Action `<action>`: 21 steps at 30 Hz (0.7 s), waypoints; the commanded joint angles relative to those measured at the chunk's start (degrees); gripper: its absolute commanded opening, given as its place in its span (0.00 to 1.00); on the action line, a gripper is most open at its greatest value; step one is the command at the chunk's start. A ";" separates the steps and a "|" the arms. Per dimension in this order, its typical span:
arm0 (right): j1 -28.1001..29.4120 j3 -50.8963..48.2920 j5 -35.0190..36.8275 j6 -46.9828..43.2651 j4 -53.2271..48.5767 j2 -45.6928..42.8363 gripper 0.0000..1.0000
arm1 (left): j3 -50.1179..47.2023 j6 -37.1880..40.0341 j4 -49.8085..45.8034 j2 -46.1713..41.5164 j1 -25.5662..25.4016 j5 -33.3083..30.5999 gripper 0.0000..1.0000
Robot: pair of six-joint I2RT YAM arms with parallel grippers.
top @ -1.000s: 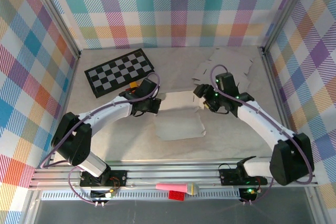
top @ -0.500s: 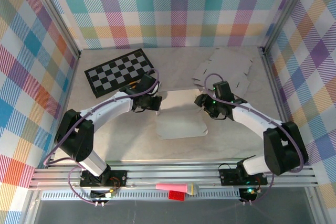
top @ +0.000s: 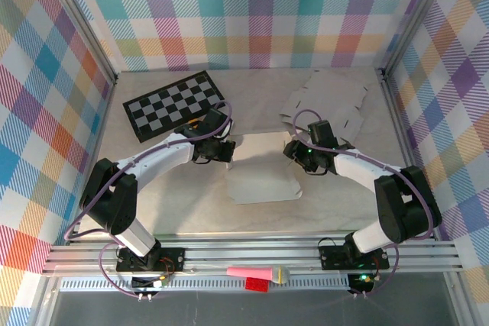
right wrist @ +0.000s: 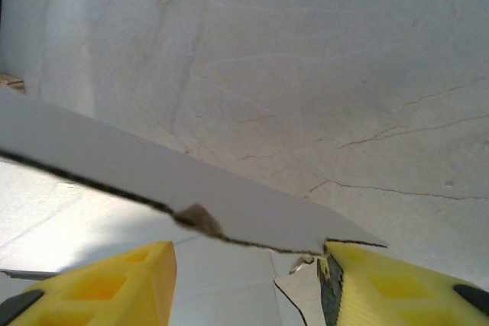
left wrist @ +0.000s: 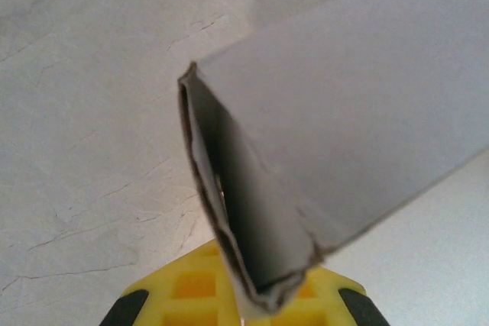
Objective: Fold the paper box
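Note:
The paper box (top: 262,177) lies as a pale grey card in the middle of the table, with its back panel raised between the two arms. My left gripper (top: 222,150) is shut on the box's left end. In the left wrist view the doubled card edge (left wrist: 229,211) runs down into the closed yellow jaws of that gripper (left wrist: 252,305). My right gripper (top: 301,156) is at the box's right end. Its yellow fingers (right wrist: 103,284) stand apart, and a thin flap edge (right wrist: 229,215) crosses the gap of this gripper (right wrist: 248,280), touching the right finger.
A checkerboard (top: 174,104) lies at the back left. Several flat box blanks (top: 330,98) lie at the back right, just behind the right arm. A pink and red object (top: 260,275) rests on the front rail. Metal frame posts line both sides.
My right gripper has come down at the box's right end and its jaws have narrowed. The left gripper has stayed in place, still clamped on the card.

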 commanded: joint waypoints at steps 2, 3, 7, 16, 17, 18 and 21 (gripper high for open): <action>-0.30 -0.09 -1.42 -1.09 2.44 1.50 0.50 | 2.12 0.35 -1.78 0.65 0.60 1.01 0.00; -0.30 -0.14 -1.24 -1.14 2.43 1.65 0.50 | 2.12 0.37 -1.78 0.67 0.60 1.01 0.00; -0.30 -0.17 -1.94 -1.01 3.47 1.83 0.46 | 1.95 0.15 -1.60 0.67 0.60 1.16 0.00; -0.25 -0.17 -1.72 -1.78 2.08 2.25 0.44 | 1.94 -0.16 -1.51 0.67 0.60 1.32 0.00; -0.23 -0.45 -1.39 -1.88 1.84 2.02 0.44 | 1.94 -0.16 -1.58 0.76 0.60 1.36 0.00; -0.26 -0.56 -0.93 -2.14 1.32 1.68 0.44 | 1.94 -0.16 -1.60 0.76 0.61 1.36 0.00; -0.21 -1.52 1.15 -3.14 -0.18 -0.13 0.45 | 1.77 -0.16 -1.52 0.67 0.60 1.23 0.00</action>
